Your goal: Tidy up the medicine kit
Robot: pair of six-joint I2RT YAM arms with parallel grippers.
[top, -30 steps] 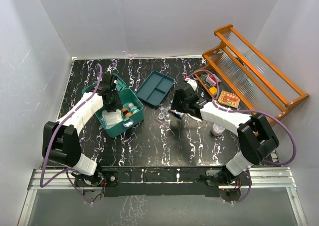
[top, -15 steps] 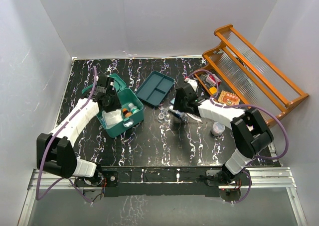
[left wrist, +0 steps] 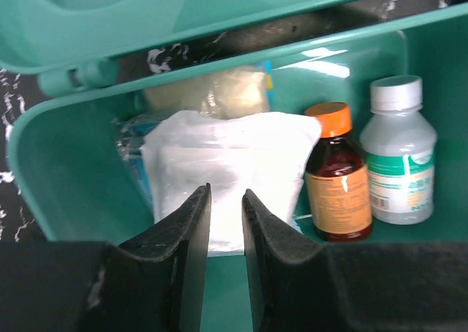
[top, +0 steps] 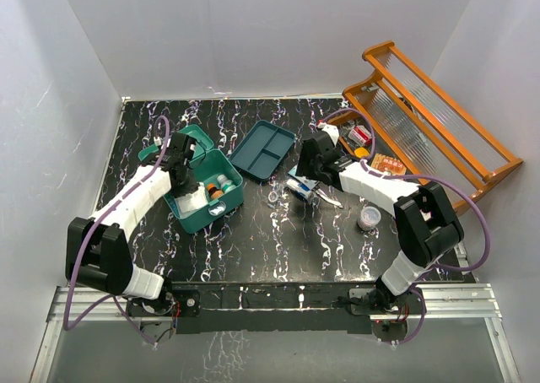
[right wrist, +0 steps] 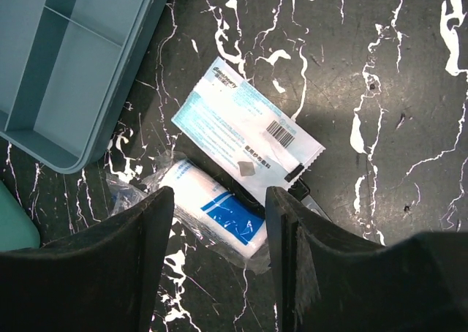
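1. Overhead, I see the medicine kit (top: 221, 217) open on the counter's (top: 253, 248) left.
2. The left wrist shows my left tool (left wrist: 225, 197) barely parted, empty, over the kit's white packet (left wrist: 227, 149).
3. The right wrist shows my right tool (right wrist: 219, 193) spread above a printed sachet (right wrist: 248, 138).

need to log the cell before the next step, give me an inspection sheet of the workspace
surface: black marbled table, no spill seen
job's things: medicine kit, lid open, holds white packet, amber bottle, white bottle
clutter: divided tray; printed sachet and wrapped roll beside it; clear cup
grippers: left gripper over the kit, jaws narrowly apart, empty; right gripper open above sachet and roll
cables: purple cable looped along each arm
surroundings: white walls; orange rack at right, small items on it
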